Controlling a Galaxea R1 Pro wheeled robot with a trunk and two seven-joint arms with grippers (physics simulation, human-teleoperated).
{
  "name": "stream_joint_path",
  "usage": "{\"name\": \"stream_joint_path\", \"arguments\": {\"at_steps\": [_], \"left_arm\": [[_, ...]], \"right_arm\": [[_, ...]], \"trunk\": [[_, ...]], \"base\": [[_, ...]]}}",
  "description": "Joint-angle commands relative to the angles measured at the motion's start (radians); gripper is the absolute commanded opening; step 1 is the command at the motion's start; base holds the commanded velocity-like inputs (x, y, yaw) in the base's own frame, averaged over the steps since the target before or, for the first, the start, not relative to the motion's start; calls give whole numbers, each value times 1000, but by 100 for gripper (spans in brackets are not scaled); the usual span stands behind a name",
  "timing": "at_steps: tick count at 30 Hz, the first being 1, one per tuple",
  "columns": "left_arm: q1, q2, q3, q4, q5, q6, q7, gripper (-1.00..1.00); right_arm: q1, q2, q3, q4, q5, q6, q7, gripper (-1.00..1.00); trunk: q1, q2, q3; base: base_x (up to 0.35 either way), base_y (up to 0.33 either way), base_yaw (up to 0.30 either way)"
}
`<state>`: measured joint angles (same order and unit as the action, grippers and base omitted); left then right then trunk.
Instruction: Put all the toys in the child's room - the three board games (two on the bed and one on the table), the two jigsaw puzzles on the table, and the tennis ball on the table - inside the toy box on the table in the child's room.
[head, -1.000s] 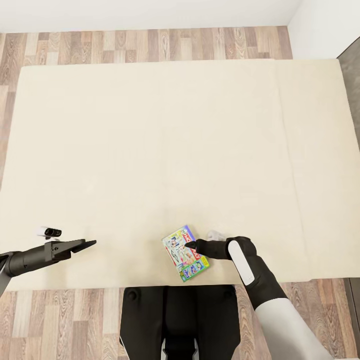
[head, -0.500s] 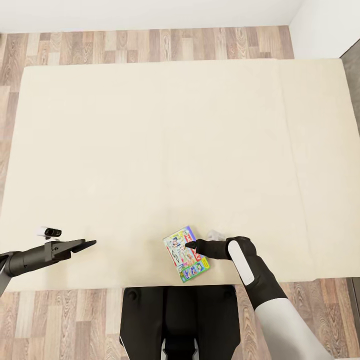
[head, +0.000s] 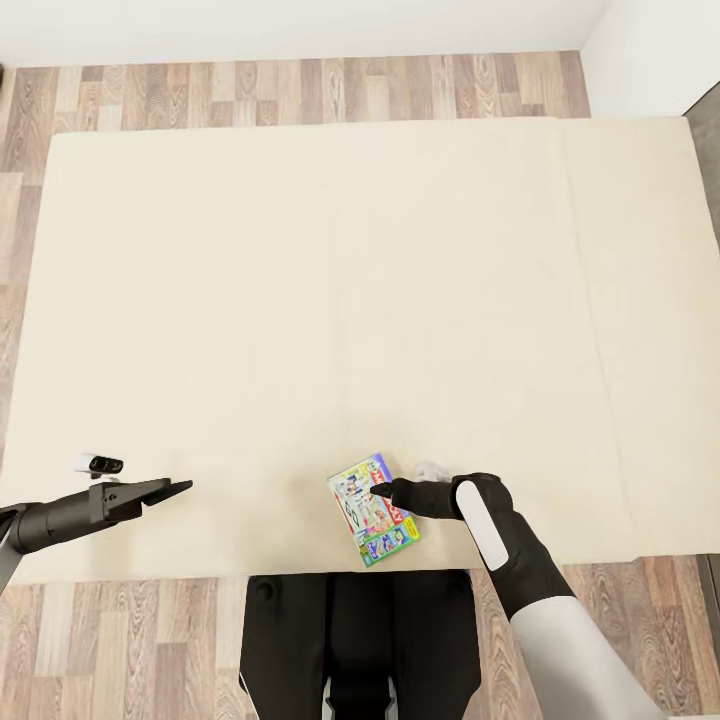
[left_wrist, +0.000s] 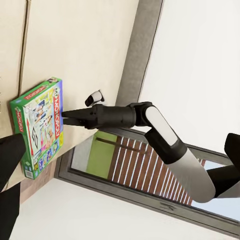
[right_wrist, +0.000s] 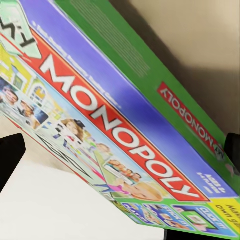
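Observation:
One board game, a Monopoly carton (head: 372, 508) with a green rim, lies near the front edge of the cream bed (head: 350, 260). My right gripper (head: 380, 490) reaches over the carton's right edge. In the right wrist view its dark fingers (right_wrist: 11, 157) stand wide apart with the carton (right_wrist: 115, 125) between them, so the gripper is open. The left wrist view sees the same gripper (left_wrist: 70, 118) tip against the carton (left_wrist: 40, 130). My left gripper (head: 185, 487) hovers empty and open over the bed, well to the left of the carton.
Wood-plank floor (head: 300, 90) surrounds the bed, with a white wall beyond it. My dark base (head: 355, 640) stands against the bed's front edge. A grey-framed window (left_wrist: 135, 165) shows in the left wrist view. The bed top stretches wide and bare behind the carton.
The scene behind my arms has drifted slightly to the right, so the camera has moved. Both arms keep the same places in view, but the carton has shifted slightly relative to them.

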<state>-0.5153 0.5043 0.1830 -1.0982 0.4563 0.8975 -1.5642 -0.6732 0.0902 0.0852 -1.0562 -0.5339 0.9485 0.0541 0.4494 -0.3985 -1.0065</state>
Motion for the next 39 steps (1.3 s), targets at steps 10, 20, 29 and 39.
{"name": "stream_joint_path", "arguments": {"at_steps": [10,20,29,39], "left_arm": [[0,0,0,0,0,11,-4,100],[0,0,0,0,0,11,-4,100],[0,0,0,0,1,11,-4,100],[0,0,0,0,1,11,-5,100]], "right_arm": [[0,0,-1,-1,8,4,6,100],[0,0,-1,-1,8,4,6,100],[0,0,-1,-1,11,4,6,100],[0,2,1,-4,15,4,6,100]], "trunk": [[1,-2,-1],[1,-2,-1],[1,-2,-1],[1,-2,-1]], "base": [[0,82,0],[0,113,0],[0,24,0],[0,1,0]]}}
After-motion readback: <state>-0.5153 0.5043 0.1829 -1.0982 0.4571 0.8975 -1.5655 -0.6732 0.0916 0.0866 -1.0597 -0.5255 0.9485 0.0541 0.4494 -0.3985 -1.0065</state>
